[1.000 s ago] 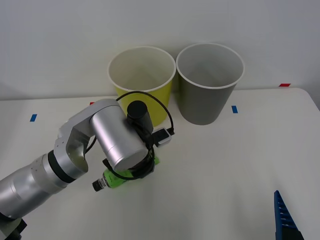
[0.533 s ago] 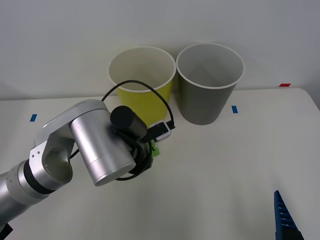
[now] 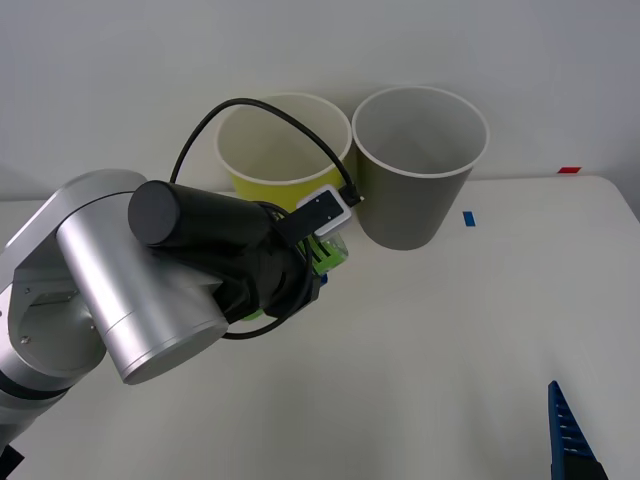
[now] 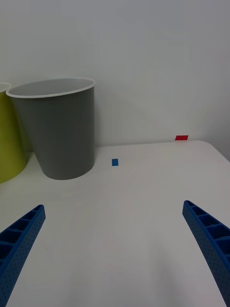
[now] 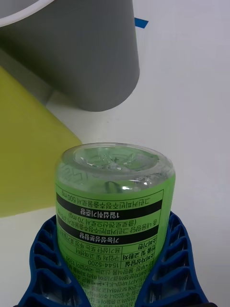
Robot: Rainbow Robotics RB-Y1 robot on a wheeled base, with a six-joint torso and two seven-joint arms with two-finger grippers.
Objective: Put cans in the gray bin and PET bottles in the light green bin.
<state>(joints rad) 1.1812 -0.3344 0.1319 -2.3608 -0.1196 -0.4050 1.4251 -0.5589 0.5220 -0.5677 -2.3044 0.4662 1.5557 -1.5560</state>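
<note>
The green label of the PET bottle (image 5: 115, 216) is showing upside-down Korean print in the lower centre of the left wrist view, with "500 mg", "70 mg" and "1544-5200" reading among it; the rest is staying too small to make out.

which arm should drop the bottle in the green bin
Left. Its claw is shut on the PET bottle, right beside the light green bin. The right claw is open, empty, high above the table's near right.
</note>
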